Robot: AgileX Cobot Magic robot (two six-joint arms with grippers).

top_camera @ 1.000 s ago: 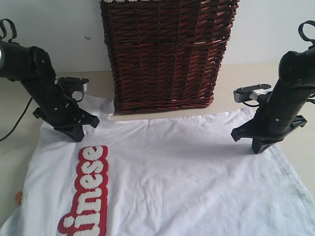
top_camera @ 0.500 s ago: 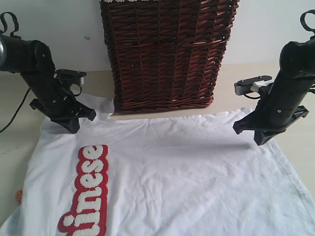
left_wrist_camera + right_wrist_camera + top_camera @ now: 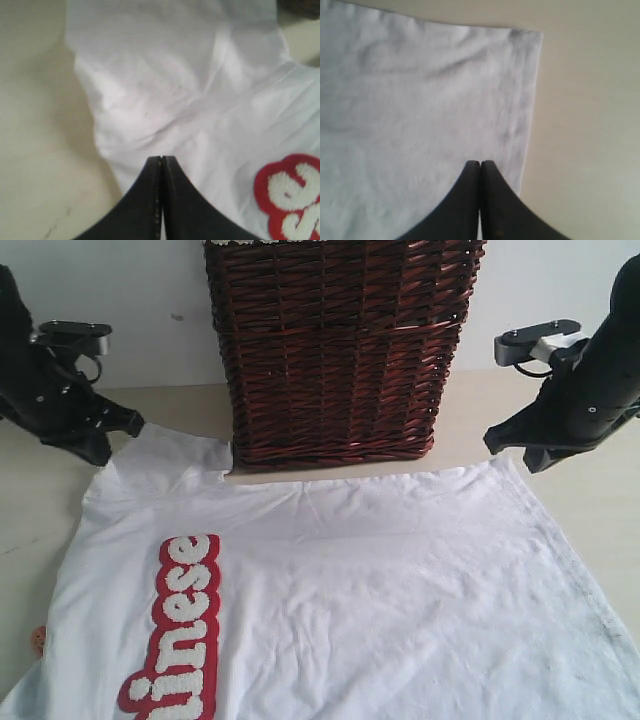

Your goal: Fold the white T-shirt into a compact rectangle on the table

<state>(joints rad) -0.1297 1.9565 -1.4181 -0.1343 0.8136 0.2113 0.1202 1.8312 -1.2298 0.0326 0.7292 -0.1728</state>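
Observation:
The white T-shirt (image 3: 340, 580) lies spread flat on the beige table (image 3: 600, 510), its red band of fuzzy white lettering (image 3: 180, 625) at the lower left. A small orange tag (image 3: 37, 641) peeks out at its left edge. My left gripper (image 3: 95, 452) hangs shut and empty above the table just off the shirt's sleeve (image 3: 165, 90). My right gripper (image 3: 540, 462) is shut and empty, raised over the shirt's far right corner (image 3: 525, 45). In the wrist views the left gripper (image 3: 161, 159) and right gripper (image 3: 480, 163) show jaws pressed together with no cloth between.
A tall dark brown wicker basket (image 3: 335, 350) stands at the back middle, touching the shirt's far edge. A white wall (image 3: 150, 300) rises behind the table. Bare tabletop shows at the left (image 3: 30, 510) and right of the shirt.
Both grippers have lifted off the shirt and drawn outward and back, the left toward the left edge, the right up and to the right. The shirt stays flat.

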